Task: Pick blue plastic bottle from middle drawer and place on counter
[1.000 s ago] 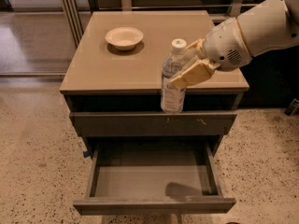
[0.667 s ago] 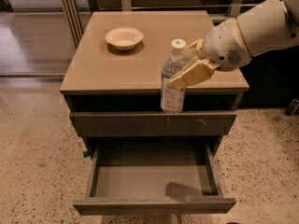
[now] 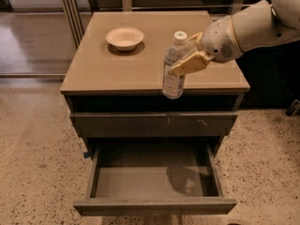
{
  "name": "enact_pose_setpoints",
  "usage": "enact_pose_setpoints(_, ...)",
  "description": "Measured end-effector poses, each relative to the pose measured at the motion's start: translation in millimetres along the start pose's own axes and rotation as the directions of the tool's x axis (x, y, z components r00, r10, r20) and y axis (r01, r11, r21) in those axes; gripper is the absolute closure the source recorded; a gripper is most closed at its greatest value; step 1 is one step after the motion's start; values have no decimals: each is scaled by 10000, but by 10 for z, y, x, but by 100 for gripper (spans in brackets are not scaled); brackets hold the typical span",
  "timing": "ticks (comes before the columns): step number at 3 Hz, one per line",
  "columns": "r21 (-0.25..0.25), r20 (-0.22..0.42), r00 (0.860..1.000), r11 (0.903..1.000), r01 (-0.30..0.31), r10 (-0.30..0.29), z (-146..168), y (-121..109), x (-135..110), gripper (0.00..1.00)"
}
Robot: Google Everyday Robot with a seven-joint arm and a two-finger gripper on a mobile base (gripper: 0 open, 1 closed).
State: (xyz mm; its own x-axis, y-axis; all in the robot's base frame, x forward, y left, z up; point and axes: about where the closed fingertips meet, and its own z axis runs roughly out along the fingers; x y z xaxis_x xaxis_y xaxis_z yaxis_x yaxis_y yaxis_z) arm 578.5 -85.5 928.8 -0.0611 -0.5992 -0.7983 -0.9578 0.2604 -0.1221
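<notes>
We see the gripper (image 3: pixel 181 55) up over the front-right part of the counter (image 3: pixel 117 71), its tan fingers (image 3: pixel 191 62) clamped on the blue plastic bottle (image 3: pixel 172 81) approx. at mid-height. The arm comes in from the right. The bottle is upright w/ a slight tilt, white cap on top, and hangs in the air at the counter's front edge; we can't tell whether its base is over the slab or just in front of it. Vs. 1 s ago: the bottle & gripper sit a bit farther back. Before, the bottle's base reached down across the dark gap under the slab; now it ends abt. level w/ the slab's front edge. Everything else is unchanged: the middle drawer (image 3: pixel 150 179) is pulled out below w/ only a shadow on its floor, the scratched drawer front (image 3: pixel 154 124) above it is closed, and the cream bowl (image 3: pixel 124 38) sits at the counter's back left, well apart from the bottle.
</notes>
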Motion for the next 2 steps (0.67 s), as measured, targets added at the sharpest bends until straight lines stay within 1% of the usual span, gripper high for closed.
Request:
enact_pose_setpoints(1, 243, 190, 9997, 9996, -128, 123, 79, -455, 10, 100)
enact_pose_setpoints(2, 276, 141, 9994, 9991, -313, 310, 120, -816, -36, 100)
